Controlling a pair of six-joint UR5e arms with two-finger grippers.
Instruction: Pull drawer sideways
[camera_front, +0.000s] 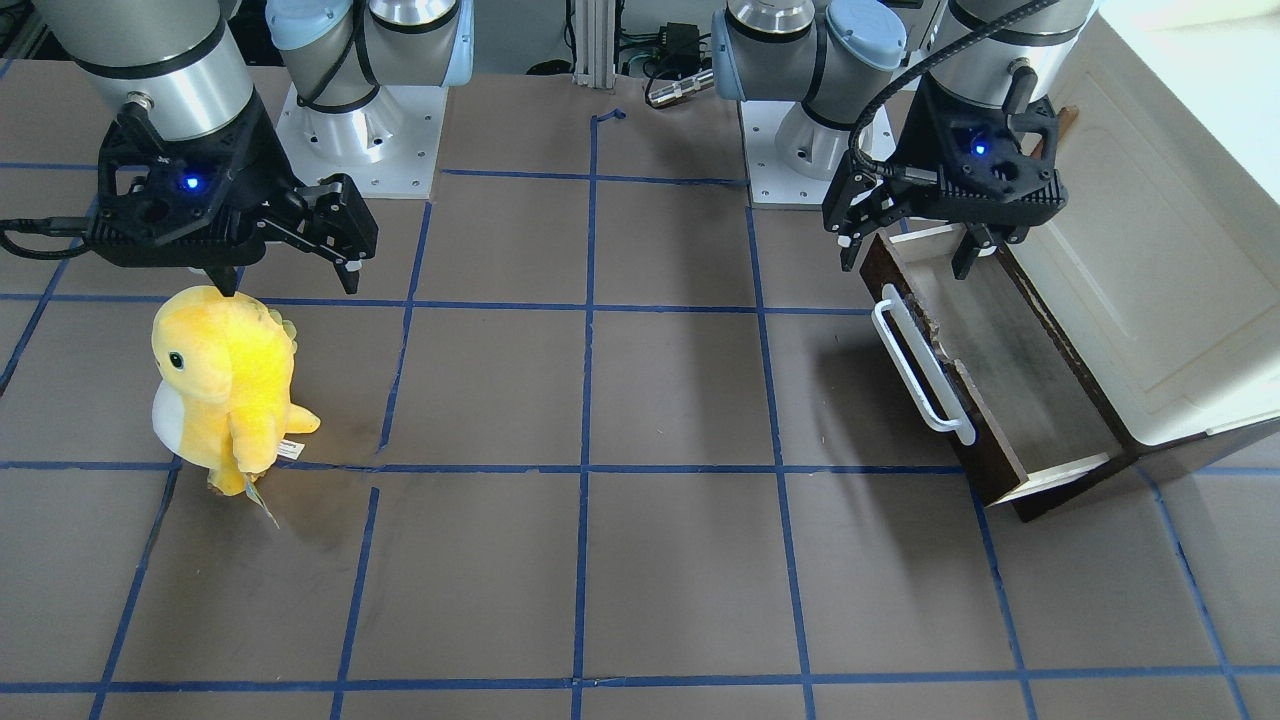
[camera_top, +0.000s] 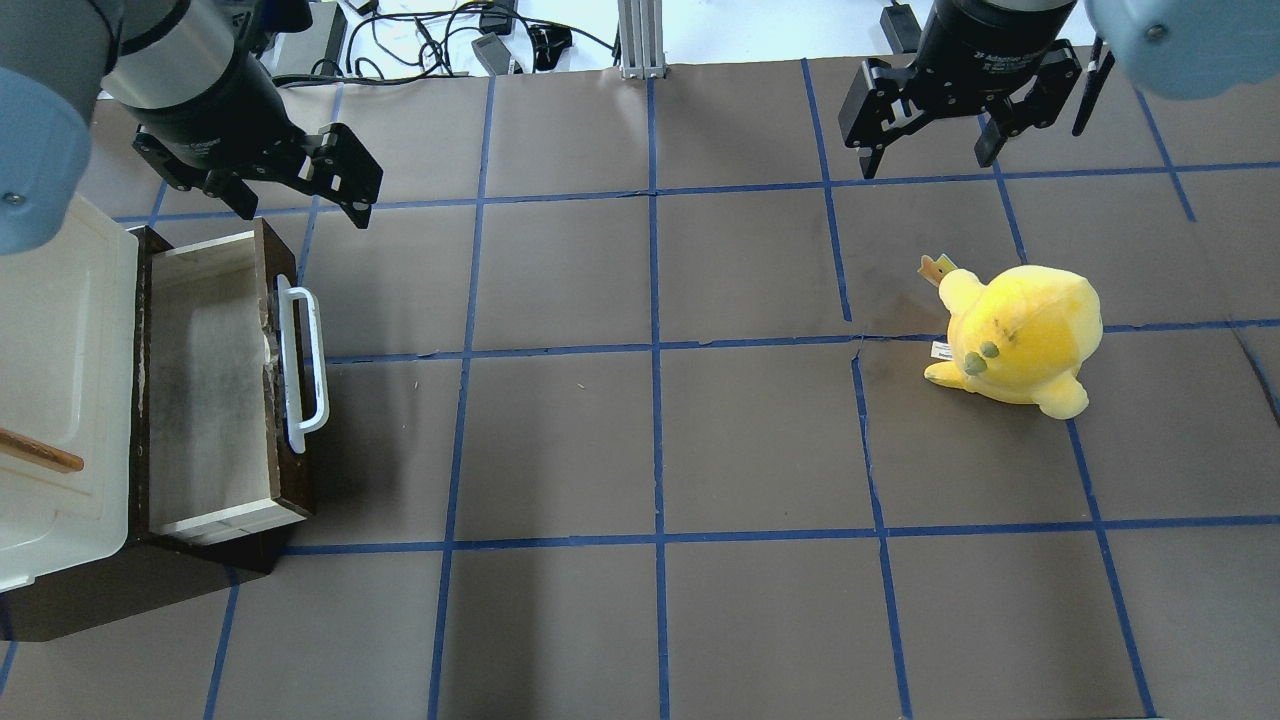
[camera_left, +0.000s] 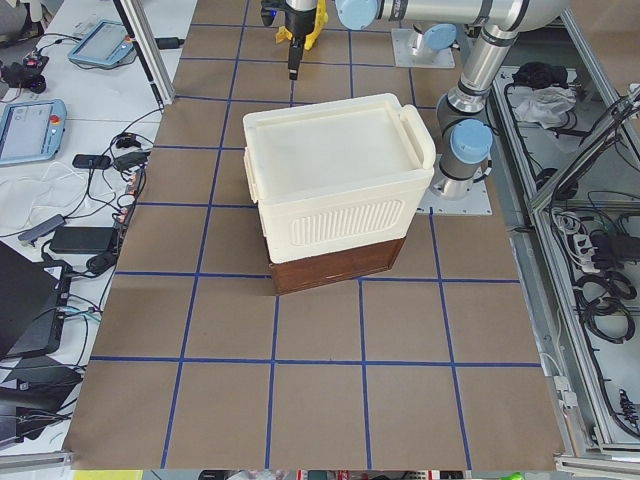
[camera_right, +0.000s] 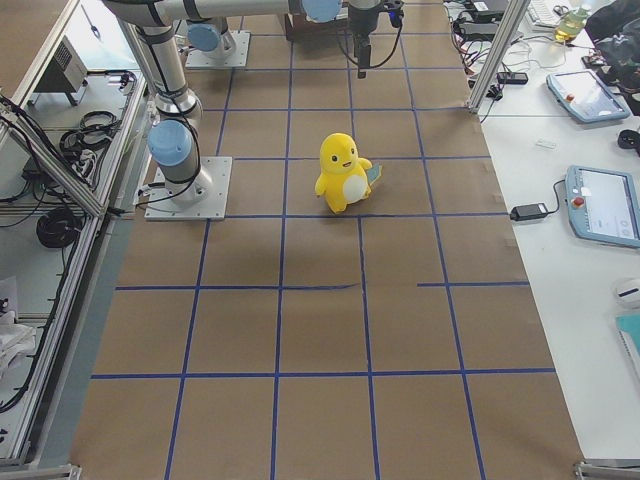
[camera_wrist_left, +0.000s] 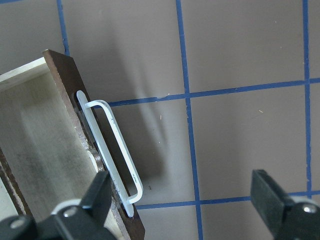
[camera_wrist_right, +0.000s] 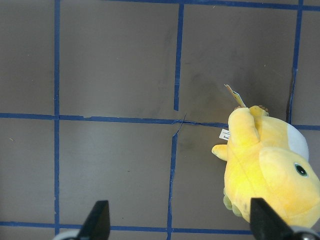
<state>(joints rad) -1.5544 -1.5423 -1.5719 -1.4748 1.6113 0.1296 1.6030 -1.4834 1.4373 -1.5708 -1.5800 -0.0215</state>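
Plush toy (camera_top: 1020, 335) is set well apart from the pulled-out, white-handled drawer (camera_top: 200, 380); left fingers (camera_wrist_left: 99, 194) and right fingers (camera_wrist_right: 98, 221) are spread wide.

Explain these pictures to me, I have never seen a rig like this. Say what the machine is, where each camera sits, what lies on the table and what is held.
This is a robot with two arms mounted at a table covered in brown paper with blue tape lines. Each arm ends in a black two-finger gripper. One picture looks from across the table, facing the robot. One looks from behind, over its shoulders. Two are taken from the table's ends, and two from small cameras on the wrists. On the table sit a cream-white cabinet with a dark brown drawer pulled open, its white bar handle facing out, and a yellow plush toy. The left gripper hangs open above one end of the drawer. The right gripper hangs open near the toy. Neither holds anything.
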